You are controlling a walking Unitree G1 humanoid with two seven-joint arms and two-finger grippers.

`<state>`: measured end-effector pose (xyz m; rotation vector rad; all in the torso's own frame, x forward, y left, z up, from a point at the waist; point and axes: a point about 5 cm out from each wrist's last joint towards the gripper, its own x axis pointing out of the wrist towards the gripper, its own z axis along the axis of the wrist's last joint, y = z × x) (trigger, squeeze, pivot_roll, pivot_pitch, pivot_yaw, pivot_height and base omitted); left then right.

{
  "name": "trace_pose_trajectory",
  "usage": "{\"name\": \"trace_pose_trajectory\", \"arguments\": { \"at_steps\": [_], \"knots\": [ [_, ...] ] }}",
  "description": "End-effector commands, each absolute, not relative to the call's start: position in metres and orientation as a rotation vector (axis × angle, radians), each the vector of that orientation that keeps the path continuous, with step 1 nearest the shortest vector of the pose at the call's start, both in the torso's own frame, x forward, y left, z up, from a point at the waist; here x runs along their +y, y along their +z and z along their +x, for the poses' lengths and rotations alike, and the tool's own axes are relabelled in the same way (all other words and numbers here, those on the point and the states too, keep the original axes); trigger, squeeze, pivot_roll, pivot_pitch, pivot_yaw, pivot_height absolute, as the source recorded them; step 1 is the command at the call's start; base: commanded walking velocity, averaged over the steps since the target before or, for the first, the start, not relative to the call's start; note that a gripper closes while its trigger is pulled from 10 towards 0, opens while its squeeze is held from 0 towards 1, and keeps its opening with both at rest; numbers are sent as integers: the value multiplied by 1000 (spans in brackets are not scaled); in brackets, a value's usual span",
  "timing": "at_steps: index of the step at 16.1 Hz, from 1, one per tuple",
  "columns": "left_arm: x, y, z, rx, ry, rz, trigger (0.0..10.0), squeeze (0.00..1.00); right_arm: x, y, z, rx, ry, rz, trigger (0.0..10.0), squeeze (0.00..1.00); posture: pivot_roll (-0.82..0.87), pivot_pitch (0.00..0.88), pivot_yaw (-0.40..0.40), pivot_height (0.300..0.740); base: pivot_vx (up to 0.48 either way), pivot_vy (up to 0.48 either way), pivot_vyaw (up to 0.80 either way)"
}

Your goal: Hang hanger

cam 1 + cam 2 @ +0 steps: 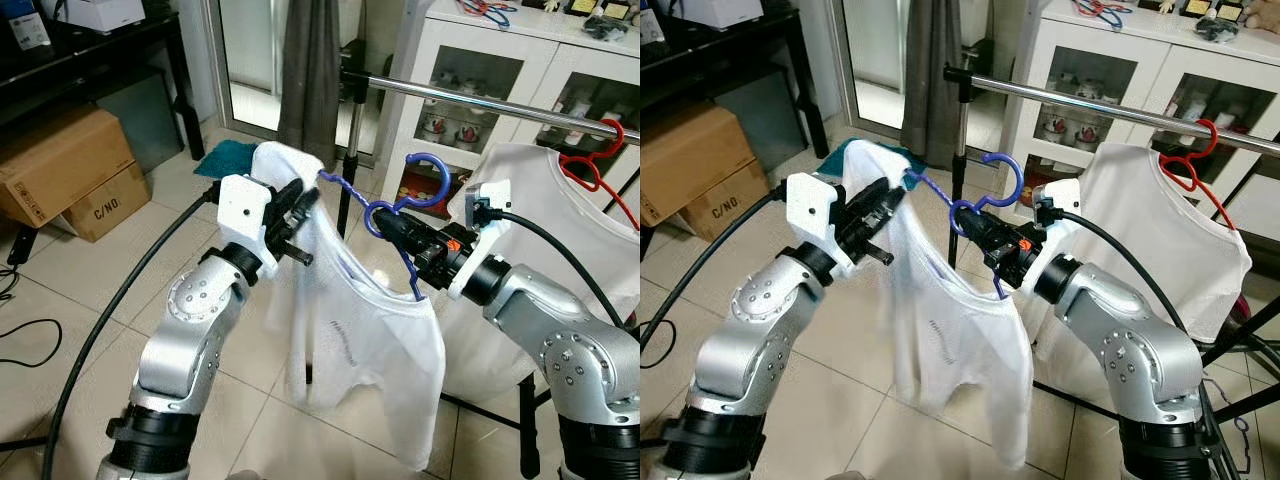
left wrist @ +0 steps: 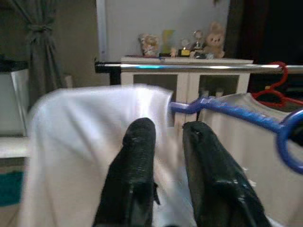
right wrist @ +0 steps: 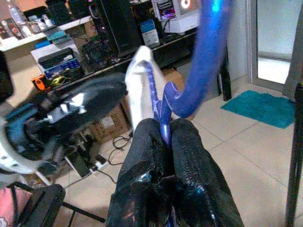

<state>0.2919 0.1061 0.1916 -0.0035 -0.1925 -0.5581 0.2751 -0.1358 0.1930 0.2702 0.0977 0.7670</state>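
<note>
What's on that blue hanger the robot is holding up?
A white T-shirt hangs on the blue hanger, draping below both grippers. The cloth leaves most of the hanger's arms bare; its hook sticks out too.

The two head views look forward and down from above both arms, close enough that the elbows fill the lower frame, and they share the blue hanger (image 1: 400, 215), the white shirt (image 1: 370, 340) and the metal rail (image 1: 1120, 108) ahead. The left wrist view sights along the left gripper (image 2: 163, 137) from just behind it, facing the rail and a white cabinet (image 2: 189, 80) beyond. The right wrist view looks along the right gripper (image 3: 163, 135) the opposite way, very near the hanger, towards the left arm (image 3: 57, 118) and a cluttered desk (image 3: 57, 33)
</note>
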Motion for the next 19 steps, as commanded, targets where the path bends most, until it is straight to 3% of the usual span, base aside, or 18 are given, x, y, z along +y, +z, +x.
{"name": "trace_pose_trajectory", "arguments": {
  "at_steps": [1, 4, 9, 10, 16, 19],
  "knots": [
    [104, 194, 287, -212, -583, -30, 10000, 1000, -141, 199, 281, 67, 727, 229, 0, 0, 2, 0, -46, 740, 0, 0, 0],
    [106, 191, 281, -195, -582, -20, 10000, 1000, -142, 198, 283, 69, 723, 236, 0, 0, 3, 0, -51, 740, 0, 0, 0],
    [126, 174, 296, -96, -411, 134, 10000, 1000, -139, 200, 282, 79, 807, 278, 0, 0, 4, 0, -60, 740, 0, 0, 0],
    [121, 174, 299, -92, -456, 81, 10000, 0, -141, 203, 281, 75, 836, 290, 0, 0, 0, 0, -60, 740, 0, 0, 0],
    [90, 173, 301, -74, -631, 64, 10000, 0, -135, 209, 275, 65, 927, 333, 0, 0, -10, 0, -55, 740, 0, 0, 0],
    [93, 168, 308, -39, -574, 104, 10000, 0, -134, 212, 273, 60, 953, 360, 0, 0, -14, 0, -54, 740, 0, 0, 0]
  ]
}}
